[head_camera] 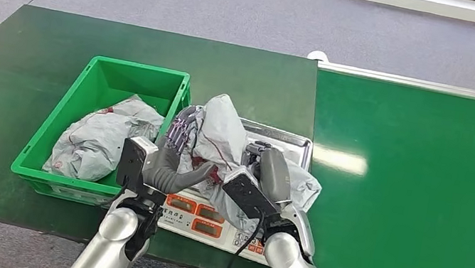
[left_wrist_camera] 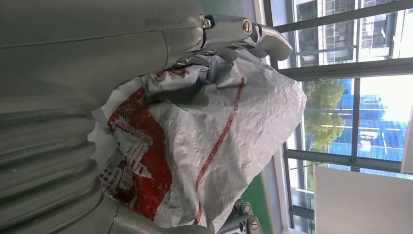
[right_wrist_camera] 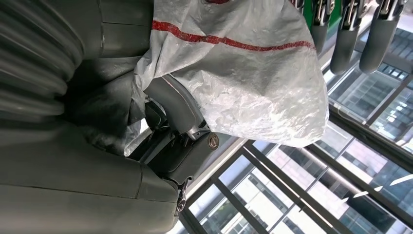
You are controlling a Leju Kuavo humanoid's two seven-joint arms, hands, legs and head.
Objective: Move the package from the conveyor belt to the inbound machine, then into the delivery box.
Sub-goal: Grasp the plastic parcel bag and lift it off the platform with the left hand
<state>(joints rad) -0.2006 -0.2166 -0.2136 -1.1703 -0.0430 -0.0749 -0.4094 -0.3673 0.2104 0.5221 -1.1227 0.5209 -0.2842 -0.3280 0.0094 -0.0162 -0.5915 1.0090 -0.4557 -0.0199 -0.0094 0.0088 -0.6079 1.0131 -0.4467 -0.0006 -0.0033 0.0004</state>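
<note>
A crumpled grey plastic package [head_camera: 220, 135] with red printing sits at the centre of the scene, held just above the steel tray of the inbound machine [head_camera: 294, 142], a scale with orange displays along its front. The robot's left hand [head_camera: 171, 159] rests open against the package from nine o'clock, and the right hand [head_camera: 270, 172] presses against it from three o'clock, so both hands are on the bag. The wrist views show the wrinkled plastic pressed between thumb and fingers on the right side only. At nine o'clock of the scale stands the green delivery box [head_camera: 95, 83], already holding another grey package [head_camera: 100, 141]. At three o'clock lies the green conveyor belt [head_camera: 421, 185]. The dark green surface [head_camera: 12, 84] carries box and scale. Judging from this, the package has reached the machine; the transfer into the box remains.
</note>
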